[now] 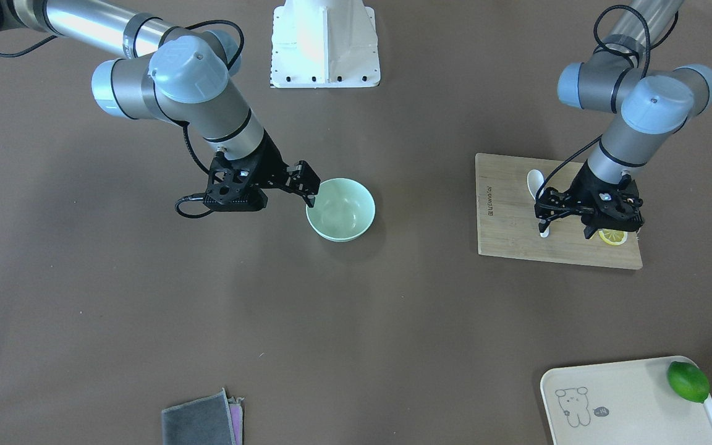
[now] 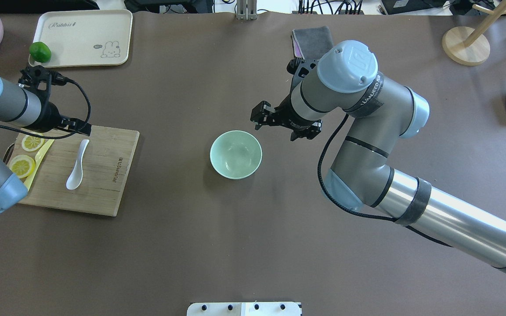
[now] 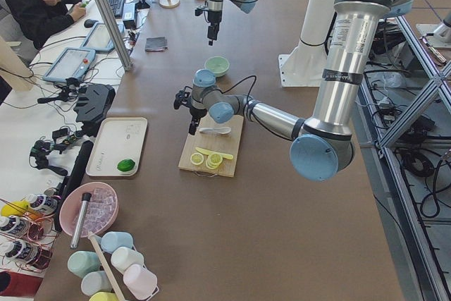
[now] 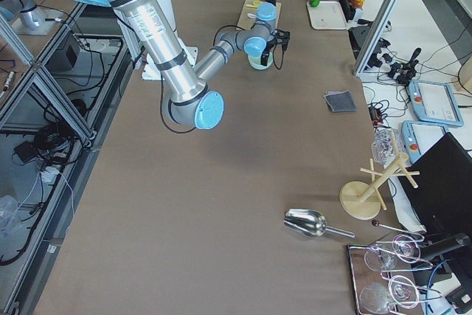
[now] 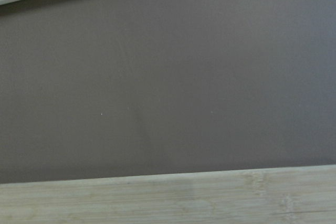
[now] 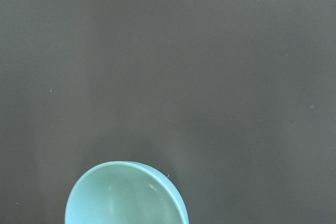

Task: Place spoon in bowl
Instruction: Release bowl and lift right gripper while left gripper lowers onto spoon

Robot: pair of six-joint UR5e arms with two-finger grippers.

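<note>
spoon [image 1: 535, 180] is lying flat on the wooden cutting board [image 1: 504, 216], well apart from the mint bowl [image 1: 333, 230] out on the brown table [image 1: 393, 321]. left gripper [image 1: 566, 232] hangs over the board with its fingers spread wide, holding nothing (one fingertip is just beside the spoon's handle end). right gripper [image 1: 310, 196] sits by the bowl's rim, and it's spread wide too.

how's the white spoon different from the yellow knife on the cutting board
The spoon is glossy white, the knife yellow. The spoon has an oval scoop and thick handle; the knife is slim and flat. The spoon lies alone mid-board; the knife lies beside the lemon slices. Both lie flat on the cutting board.
</note>
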